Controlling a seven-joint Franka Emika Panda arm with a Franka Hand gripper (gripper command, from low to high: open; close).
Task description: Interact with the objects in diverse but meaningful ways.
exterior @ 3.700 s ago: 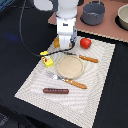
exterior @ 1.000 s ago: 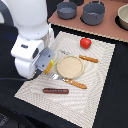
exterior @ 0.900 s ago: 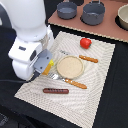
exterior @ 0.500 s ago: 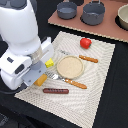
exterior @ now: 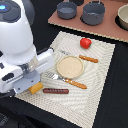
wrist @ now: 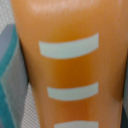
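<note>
The golden bread loaf shows as an orange end poking out under my arm, at the front corner of the placemat on the exterior view's left. In the wrist view the loaf fills the picture, with pale score marks across it. One grey-teal finger lies against its side. My gripper is mostly hidden by the white arm and looks shut on the loaf. The thin brown sausage lies just beside the loaf. The red tomato sits at the far side of the mat.
A round tan plate sits mid-mat, with an orange-handled fork in front of it and a knife beside it. Two grey pans and a bowl stand on the brown board behind.
My arm has swung from the back of the mat to its front corner on the exterior view's left and come slightly higher. The loaf has travelled with the gripper.
</note>
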